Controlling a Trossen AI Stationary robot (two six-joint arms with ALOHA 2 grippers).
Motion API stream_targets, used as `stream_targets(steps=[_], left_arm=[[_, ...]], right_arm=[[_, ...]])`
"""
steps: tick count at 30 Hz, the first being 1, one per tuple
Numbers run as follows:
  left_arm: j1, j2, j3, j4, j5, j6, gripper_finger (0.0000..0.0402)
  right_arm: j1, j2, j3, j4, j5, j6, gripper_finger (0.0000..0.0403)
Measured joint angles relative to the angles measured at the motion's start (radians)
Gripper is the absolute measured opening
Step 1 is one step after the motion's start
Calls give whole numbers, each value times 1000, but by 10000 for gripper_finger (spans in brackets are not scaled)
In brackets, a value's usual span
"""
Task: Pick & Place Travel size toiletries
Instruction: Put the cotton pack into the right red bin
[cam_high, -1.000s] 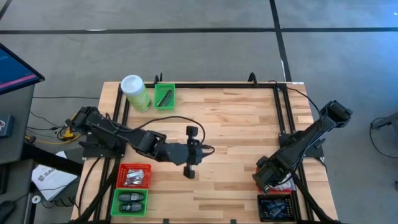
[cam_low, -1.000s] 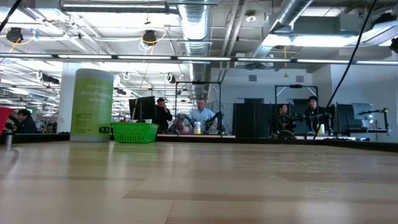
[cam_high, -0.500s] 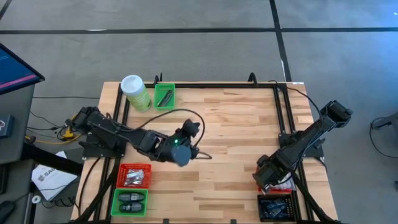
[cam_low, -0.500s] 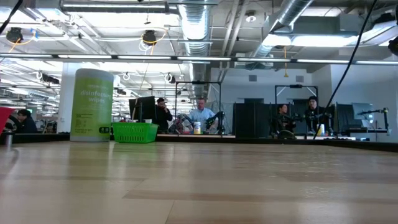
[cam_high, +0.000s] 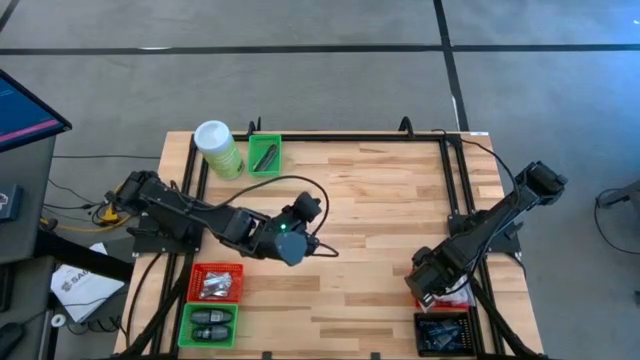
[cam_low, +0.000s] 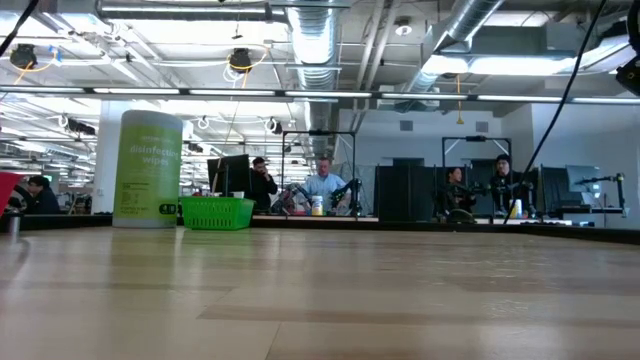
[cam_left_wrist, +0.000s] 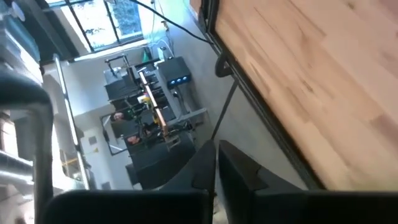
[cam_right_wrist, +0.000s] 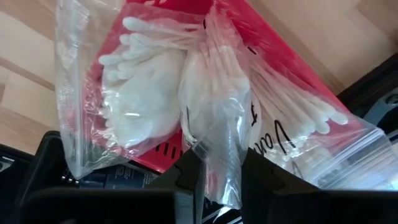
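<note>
Beside the left end effector (cam_high: 296, 243), toward the bench's (cam_high: 380, 210) near left corner, a red bin (cam_high: 216, 283) holds a heap of silvery toiletries (cam_high: 214, 288) whose long axes cannot be told. The green bin (cam_high: 208, 324) nearer the bench edge holds black oval pieces (cam_high: 210, 322) lying side by side, long axes running across the bench. Farther back, a second green bin (cam_high: 265, 155) holds a dark slim item (cam_high: 263, 157) lying slantwise, next to a green canister (cam_high: 219, 149) with a white lid.

The left end effector hangs over bare bench left of centre, turned so its camera looks past the bench edge into the room. Its fingers (cam_left_wrist: 233, 180) are pressed together on nothing.

The right end effector (cam_high: 425, 287) sits low at the near right corner, above a red tray (cam_right_wrist: 273, 68) and just back from a black bin (cam_high: 443, 333). Its fingers (cam_right_wrist: 189, 177) pinch a gathered fold of a clear plastic bag (cam_right_wrist: 214, 124) of white cotton swabs. The bag bunches between the fingers and spreads away from them over the tray, the swabs fanning outward lengthwise.
</note>
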Motion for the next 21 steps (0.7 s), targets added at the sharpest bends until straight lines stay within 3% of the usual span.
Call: stream_targets(steps=[12,21], left_arm=[[1,0,0,82,-4,-330,11],[-22,0,0,93,-4,-421,34]], right_arm=[[1,0,47,-7,0,-29,68],[9,-1,56,-41,-2,5,157]])
